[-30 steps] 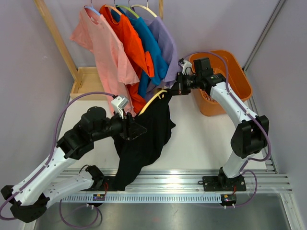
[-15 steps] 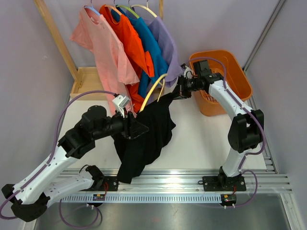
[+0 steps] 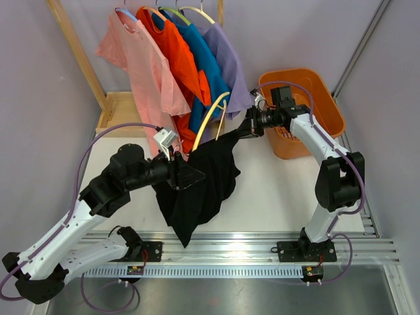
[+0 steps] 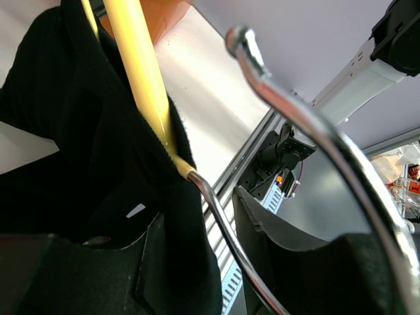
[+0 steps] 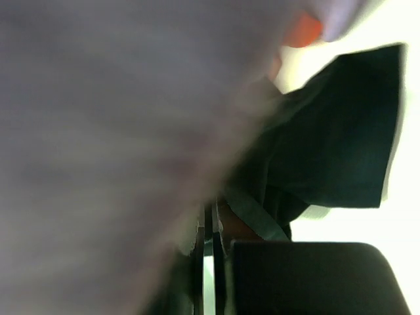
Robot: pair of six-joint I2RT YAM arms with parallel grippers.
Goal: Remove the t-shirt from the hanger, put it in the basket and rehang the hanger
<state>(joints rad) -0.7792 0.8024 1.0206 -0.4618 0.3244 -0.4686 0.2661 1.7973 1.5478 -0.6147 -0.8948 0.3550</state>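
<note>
black t-shirt [image 3: 203, 187]: up in the air over the middle of the table [image 3: 275, 190], low tip down by the near edge; collar bunched round the neck of the hanger, so not off it yet.
yellow hanger [image 3: 211, 117]: tilted, one bare arm poking up toward the hung shirts; other end tucked inside the black collar.
metal hook [image 4: 295, 125]: curved over, right by the left fingers [image 4: 295, 269].
left gripper [image 3: 182, 172]: clamped on the hanger's neck, black cloth caught there too.
right gripper [image 3: 249, 128]: pinched tight on an edge of the black t-shirt, toward the back right of the table.
right wrist view: mostly blurred by pale cloth up close.
wooden rack [image 3: 72, 52]: at the back left, with a pink shirt [image 3: 141, 65], orange shirt [image 3: 180, 59], blue shirt [image 3: 207, 65] and purple shirt [image 3: 226, 59] in a row.
orange basket [image 3: 331, 105]: back right corner, just behind the right gripper.
</note>
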